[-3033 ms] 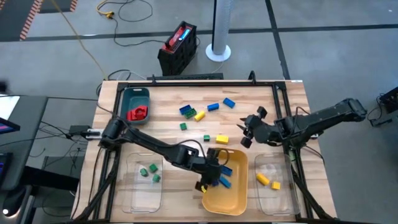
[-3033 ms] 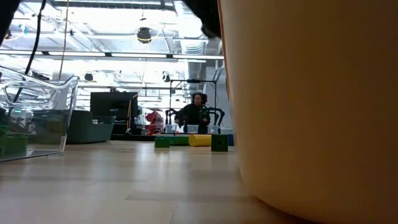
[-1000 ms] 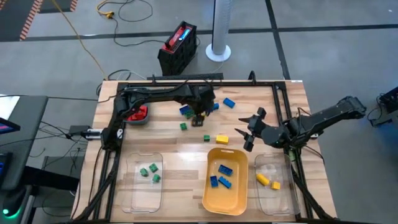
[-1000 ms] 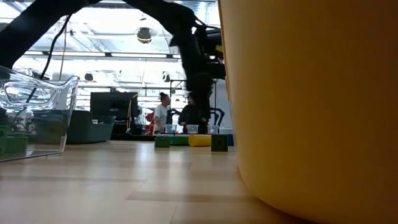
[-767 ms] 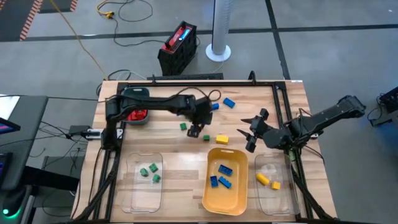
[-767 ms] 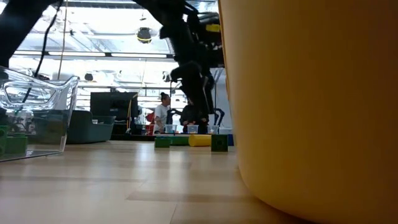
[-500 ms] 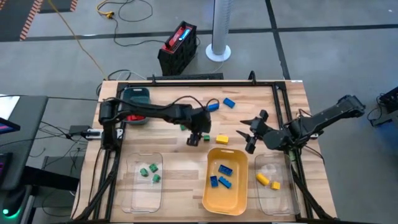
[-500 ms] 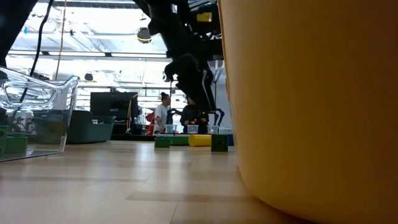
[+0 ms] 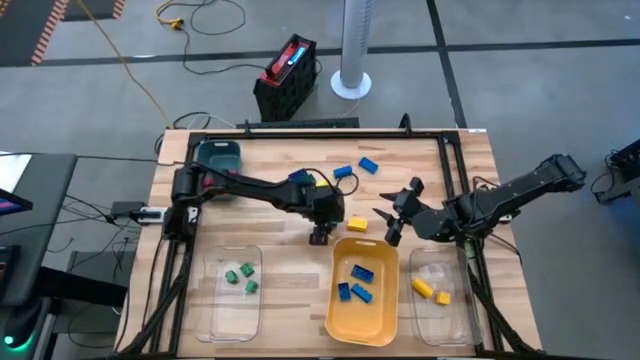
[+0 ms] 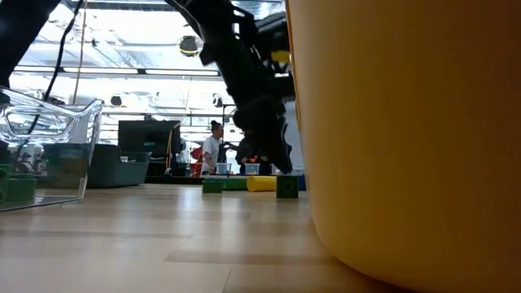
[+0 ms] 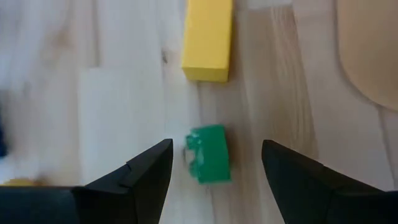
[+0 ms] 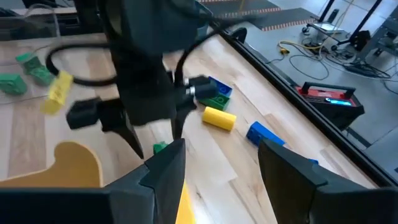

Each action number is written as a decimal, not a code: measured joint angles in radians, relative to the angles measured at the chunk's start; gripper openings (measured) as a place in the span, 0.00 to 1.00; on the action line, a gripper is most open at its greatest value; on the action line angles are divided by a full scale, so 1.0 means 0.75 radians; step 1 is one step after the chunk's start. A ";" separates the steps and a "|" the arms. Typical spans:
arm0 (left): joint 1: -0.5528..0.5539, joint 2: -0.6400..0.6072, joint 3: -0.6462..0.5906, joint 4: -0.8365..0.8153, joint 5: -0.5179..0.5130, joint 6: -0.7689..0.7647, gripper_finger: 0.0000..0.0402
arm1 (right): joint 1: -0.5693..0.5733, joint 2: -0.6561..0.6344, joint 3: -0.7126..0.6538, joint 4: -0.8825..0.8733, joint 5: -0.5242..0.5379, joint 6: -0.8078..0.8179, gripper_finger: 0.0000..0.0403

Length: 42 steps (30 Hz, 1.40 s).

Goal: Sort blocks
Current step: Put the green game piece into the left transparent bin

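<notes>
My left gripper point(image 11: 216, 149) is open and points down near the table's middle point(image 9: 320, 233), close to the far rim of the yellow tray point(image 9: 362, 290). A small green block point(image 11: 209, 163) lies flat on the wood between its fingers, untouched. A yellow block point(image 11: 208, 37) lies just beyond it. In the low view the gripper point(image 10: 275, 159) hangs above the green block point(image 10: 286, 186). My right gripper point(image 9: 392, 220) is open, hovering to the right of the yellow block point(image 9: 356, 224). Several blue, green and yellow blocks point(image 9: 305, 180) lie farther back.
Blue blocks point(image 9: 355, 280) lie in the yellow tray. The left clear tray point(image 9: 232, 290) holds green blocks, the right clear tray point(image 9: 440, 290) yellow ones. The teal tray point(image 9: 218, 155) sits at the far left. Three blue blocks point(image 9: 368, 165) lie loose. A person point(image 10: 216, 146) stands in the room behind.
My left gripper has moved from the cluster of blocks at the far side toward the near edge and come down over the green block beside the yellow tray. My right gripper has drifted slightly toward the table's left. No block has moved.
</notes>
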 joint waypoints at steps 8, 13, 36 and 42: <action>0.009 0.090 0.006 0.022 -0.064 -0.022 0.60 | 0.032 0.005 0.001 0.019 -0.009 0.012 0.54; 0.009 0.119 0.008 0.031 -0.036 -0.008 0.55 | 0.031 0.005 0.001 0.017 -0.009 0.017 0.54; -0.070 -0.419 -0.198 -0.188 -0.197 -0.109 0.20 | 0.037 0.005 0.001 -0.002 -0.021 0.023 0.54; -0.258 -0.749 -0.424 -0.294 -0.101 -0.306 0.20 | 0.080 0.005 0.001 0.003 -0.021 0.040 0.54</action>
